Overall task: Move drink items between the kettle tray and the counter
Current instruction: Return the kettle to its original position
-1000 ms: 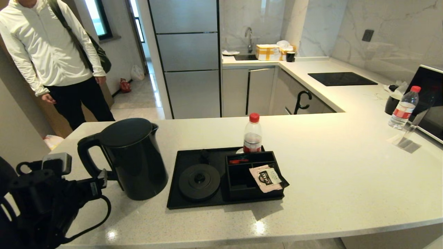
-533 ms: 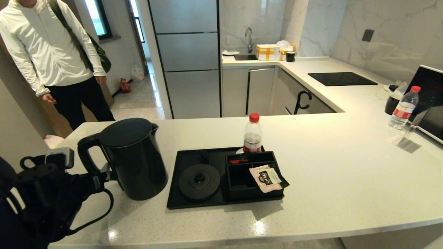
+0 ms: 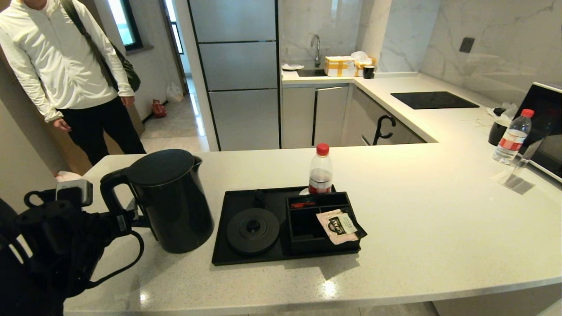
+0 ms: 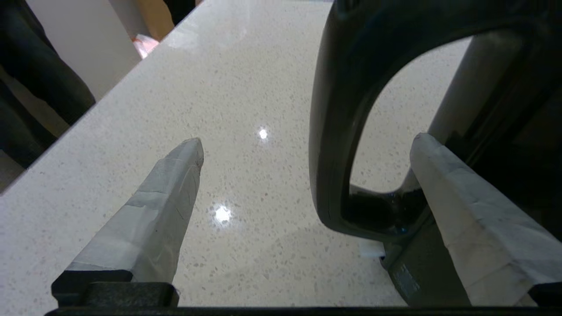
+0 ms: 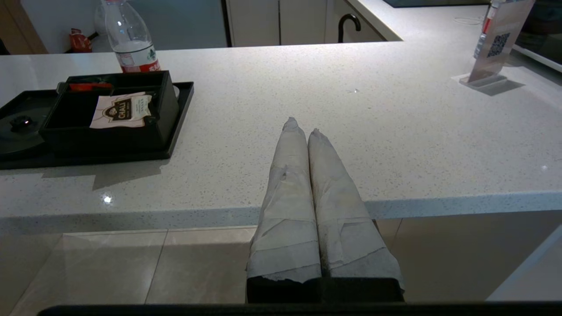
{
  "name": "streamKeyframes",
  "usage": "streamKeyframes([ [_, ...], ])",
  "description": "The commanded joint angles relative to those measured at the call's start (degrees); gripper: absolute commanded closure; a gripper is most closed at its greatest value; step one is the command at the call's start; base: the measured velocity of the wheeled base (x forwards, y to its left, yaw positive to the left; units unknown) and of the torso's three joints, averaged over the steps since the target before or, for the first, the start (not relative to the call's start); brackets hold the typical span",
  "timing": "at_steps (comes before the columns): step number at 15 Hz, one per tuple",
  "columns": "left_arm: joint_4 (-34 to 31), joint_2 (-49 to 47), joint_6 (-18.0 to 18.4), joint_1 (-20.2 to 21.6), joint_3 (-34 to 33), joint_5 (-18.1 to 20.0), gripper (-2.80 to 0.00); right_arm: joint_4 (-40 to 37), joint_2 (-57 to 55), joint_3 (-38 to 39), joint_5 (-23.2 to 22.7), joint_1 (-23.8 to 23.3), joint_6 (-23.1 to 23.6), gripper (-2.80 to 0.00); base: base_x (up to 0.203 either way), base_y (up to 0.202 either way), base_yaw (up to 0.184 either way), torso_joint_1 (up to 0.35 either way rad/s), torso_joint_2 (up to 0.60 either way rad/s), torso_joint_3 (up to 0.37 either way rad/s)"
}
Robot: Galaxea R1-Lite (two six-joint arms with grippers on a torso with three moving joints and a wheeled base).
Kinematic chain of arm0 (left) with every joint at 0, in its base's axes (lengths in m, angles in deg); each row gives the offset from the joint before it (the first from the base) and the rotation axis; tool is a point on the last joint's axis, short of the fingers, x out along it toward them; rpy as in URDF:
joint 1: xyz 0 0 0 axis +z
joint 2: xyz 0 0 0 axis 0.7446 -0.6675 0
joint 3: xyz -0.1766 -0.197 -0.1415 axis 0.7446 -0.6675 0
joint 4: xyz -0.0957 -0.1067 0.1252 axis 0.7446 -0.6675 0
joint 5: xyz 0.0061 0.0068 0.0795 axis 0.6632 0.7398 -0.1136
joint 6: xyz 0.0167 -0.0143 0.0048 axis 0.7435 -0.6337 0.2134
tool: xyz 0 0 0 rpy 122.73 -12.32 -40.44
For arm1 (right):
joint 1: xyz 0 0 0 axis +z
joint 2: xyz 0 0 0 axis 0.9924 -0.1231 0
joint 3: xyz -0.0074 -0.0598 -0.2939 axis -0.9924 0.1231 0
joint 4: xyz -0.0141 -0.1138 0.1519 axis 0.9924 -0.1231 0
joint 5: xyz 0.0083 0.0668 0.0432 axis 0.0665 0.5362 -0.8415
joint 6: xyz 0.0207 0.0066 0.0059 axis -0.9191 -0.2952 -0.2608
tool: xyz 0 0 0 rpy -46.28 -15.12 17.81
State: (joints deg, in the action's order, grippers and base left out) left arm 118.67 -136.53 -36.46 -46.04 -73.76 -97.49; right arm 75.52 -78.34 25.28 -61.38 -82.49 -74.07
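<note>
Pink tea sachet (image 3: 338,226): black emblem, lettering unreadable (maybe "CHALI"). QR code on acrylic stand (image 5: 495,45).

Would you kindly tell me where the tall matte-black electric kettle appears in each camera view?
Head view: tall matte-black electric kettle stands left of centre, beside the flat black tray.
Left wrist view: its loop handle fills the right side.
Right wrist view: not in it.
Shared landmark: the speckled pale stone counter.
</note>
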Motion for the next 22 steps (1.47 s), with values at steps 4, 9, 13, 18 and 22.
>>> streamKeyframes([
  [4,0.45,-0.30,0.82,0.41,1.97,-0.14,-2.80,0.04,-0.07,1.76,-0.02,0.00,0.02,0.00,0.000,0.000,0.000,0.000,0.00,0.000],
  [9,0.52,-1.08,0.78,1.53,2.87,-0.14,-2.80,0.04,-0.07,1.76,-0.02,0.00,0.02,0.00,0.000,0.000,0.000,0.000,0.00,0.000],
  [13,0.60,-2.29,1.07,1.93,3.78,-0.03,-2.80,0.04,-0.07,1.76,-0.02,0.00,0.02,0.00,0.000,0.000,0.000,0.000,0.00,0.000],
  [18,1.01,-6.90,2.64,2.61,3.74,0.12,-2.80,0.04,-0.07,1.76,-0.02,0.00,0.02,0.00,0.000,0.000,0.000,0.000,0.00,0.000],
  [22,1.01,-8.54,4.26,2.84,4.16,0.37,-2.80,0.04,-0.07,1.76,-0.02,0.00,0.02,0.00,0.000,0.000,0.000,0.000,0.00,0.000],
])
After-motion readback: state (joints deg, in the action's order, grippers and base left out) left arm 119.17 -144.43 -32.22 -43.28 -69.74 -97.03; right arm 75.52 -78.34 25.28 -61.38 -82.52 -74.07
